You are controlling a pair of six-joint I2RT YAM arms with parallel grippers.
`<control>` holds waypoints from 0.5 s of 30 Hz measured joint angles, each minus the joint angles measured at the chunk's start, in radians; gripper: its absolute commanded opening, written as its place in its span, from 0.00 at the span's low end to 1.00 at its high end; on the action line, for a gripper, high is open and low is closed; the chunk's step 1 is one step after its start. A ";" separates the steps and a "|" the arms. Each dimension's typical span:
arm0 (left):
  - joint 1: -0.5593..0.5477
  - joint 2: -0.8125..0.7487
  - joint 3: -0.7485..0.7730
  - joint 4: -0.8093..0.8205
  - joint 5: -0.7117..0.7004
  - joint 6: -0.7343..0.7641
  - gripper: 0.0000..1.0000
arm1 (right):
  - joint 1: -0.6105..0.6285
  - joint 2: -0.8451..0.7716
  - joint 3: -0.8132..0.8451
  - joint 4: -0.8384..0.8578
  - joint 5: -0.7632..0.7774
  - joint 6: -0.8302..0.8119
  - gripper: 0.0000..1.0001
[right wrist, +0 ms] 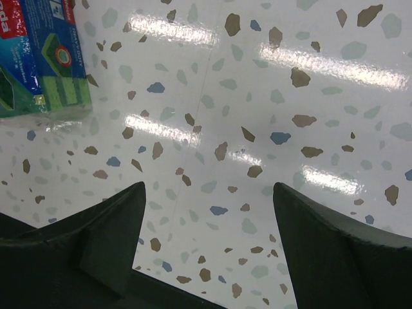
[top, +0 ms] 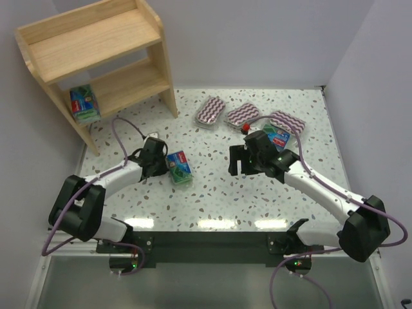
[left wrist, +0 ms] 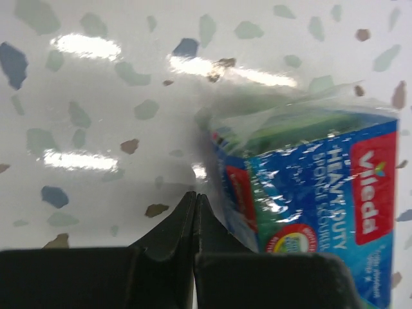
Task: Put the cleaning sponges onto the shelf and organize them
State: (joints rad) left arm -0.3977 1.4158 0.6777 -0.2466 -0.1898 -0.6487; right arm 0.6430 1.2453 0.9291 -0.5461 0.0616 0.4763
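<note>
Left wrist view shows the left pincer (left wrist: pixel 195 205) closed tight on nothing, a green-blue sponge pack (left wrist: pixel 309 212) lying just beside it on the worktop (left wrist: pixel 96 96), seemingly poised to push it away from the shelf (top: pixel 90 45), while the right pincer (right wrist: pixel 207 193) hangs wide apart, holding nothing.
</note>
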 measured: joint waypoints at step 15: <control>-0.041 0.369 0.383 0.249 0.333 0.126 0.00 | 0.000 -0.022 -0.022 -0.012 0.000 0.006 0.84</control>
State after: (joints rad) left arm -0.4389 1.7844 1.0607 0.0025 0.1436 -0.5224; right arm 0.6430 1.2236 0.9073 -0.5579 0.0620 0.4824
